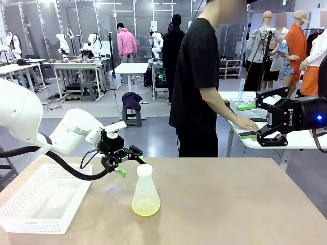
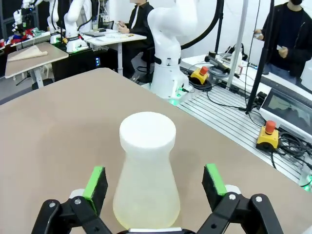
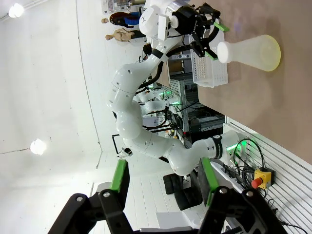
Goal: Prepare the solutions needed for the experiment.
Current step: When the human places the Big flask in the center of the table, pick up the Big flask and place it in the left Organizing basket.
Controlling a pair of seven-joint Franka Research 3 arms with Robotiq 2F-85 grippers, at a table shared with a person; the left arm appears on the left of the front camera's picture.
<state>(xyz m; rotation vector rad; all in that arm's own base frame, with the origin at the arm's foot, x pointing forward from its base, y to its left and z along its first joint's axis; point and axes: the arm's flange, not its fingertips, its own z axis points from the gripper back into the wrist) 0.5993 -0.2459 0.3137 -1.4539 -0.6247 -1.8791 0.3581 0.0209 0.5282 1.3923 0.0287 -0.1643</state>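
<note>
Up close, flask (image 2: 147,173) between green pads (image 2: 95,183).

You have a tan table (image 1: 230,204) carrying two things: a frosted conical flask (image 1: 145,191) standing upright near the middle, a little pale yellow-green liquid (image 1: 146,206) in its bottom, and a white perforated basket (image 1: 43,199) resting well apart at the robot's left edge

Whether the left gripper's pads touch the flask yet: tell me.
Apart. The left wrist view shows the left gripper open, table visible between each green pad and the conical flask standing upright between them.
</note>
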